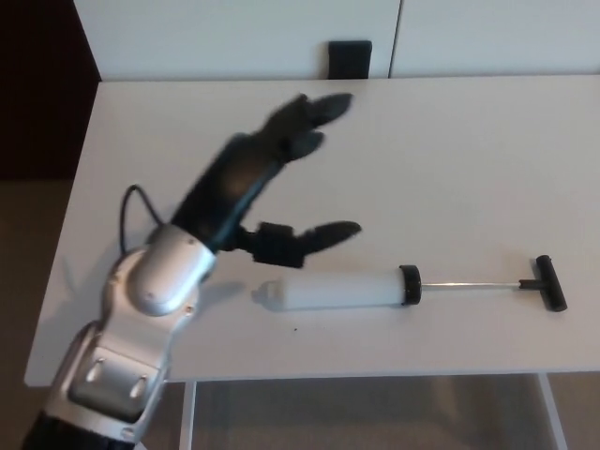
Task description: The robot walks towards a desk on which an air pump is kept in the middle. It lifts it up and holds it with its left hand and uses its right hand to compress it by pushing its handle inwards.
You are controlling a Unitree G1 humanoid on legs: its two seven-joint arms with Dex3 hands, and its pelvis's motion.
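Shown mid-reach: left black robot hand (267,183), fingers spread and holding nothing, above the white table (450,150) just beside the white cylindrical air pump (337,289) with black T-handle (550,282) extended; next, presumably, lowering to clasp the barrel.

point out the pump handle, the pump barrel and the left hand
pump handle (550,282), head view, black T-bar.
pump barrel (337,290), head view, white tube's middle.
left hand (258,183), head view, palm.

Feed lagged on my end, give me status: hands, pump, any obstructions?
Left hand open, above the desk, not touching the pump. Right hand not in view. Air pump lying flat, handle extended. Nothing blocking.
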